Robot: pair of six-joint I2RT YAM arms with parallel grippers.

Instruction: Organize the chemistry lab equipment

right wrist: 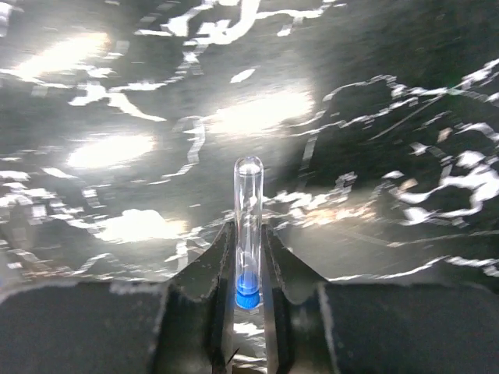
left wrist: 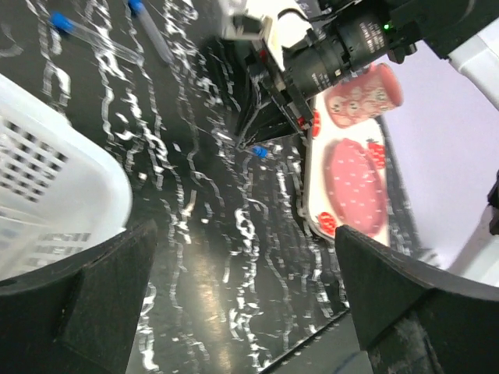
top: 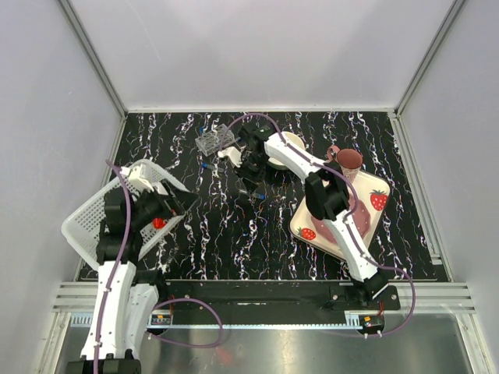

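My right gripper (right wrist: pixel 248 257) is shut on a thin clear blue-capped tube (right wrist: pixel 248 210). The cap sits between the fingers and the tube sticks out forward, just above the black marbled table. From above, this gripper (top: pixel 251 185) is at mid-table, in front of the small clear tube rack (top: pixel 216 140). The held tube's blue cap also shows in the left wrist view (left wrist: pixel 260 152). Two more blue-capped tubes (left wrist: pixel 61 23) lie on the table far left. My left gripper (left wrist: pixel 245 273) is open and empty, beside the white basket (left wrist: pixel 47 179).
A white perforated basket (top: pixel 93 218) lies at the left edge. A white bowl with a yellow rim (top: pixel 290 142) stands behind the right arm. A pink mug (top: pixel 348 162) and a strawberry-printed plate (top: pixel 373 204) are on the right. The small white thing by the rack is part of my right gripper.
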